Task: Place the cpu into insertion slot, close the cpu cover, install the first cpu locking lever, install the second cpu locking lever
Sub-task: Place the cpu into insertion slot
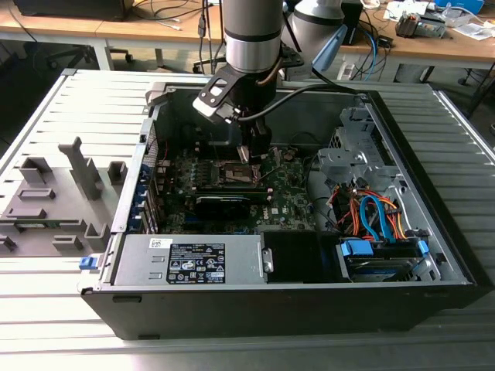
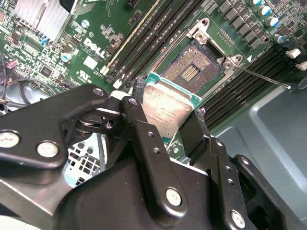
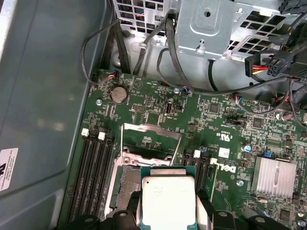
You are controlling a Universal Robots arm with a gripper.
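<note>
My gripper is shut on the cpu, a flat square chip with a silvery top and a green edge. One black finger presses each side of it. The chip hangs tilted just above the insertion slot, a dark square socket with gold contacts, and is not seated in it. In the first wrist view the cpu hides part of the slot. The cpu cover lies flipped open behind the slot. A thin locking lever sticks out beside the socket. In the exterior view the gripper reaches down into the open case over the slot.
Black memory slots flank the socket on both sides. A finned heatsink and a coin battery sit on the board. The drive cage and cables crowd one end; the power supply lies along the front.
</note>
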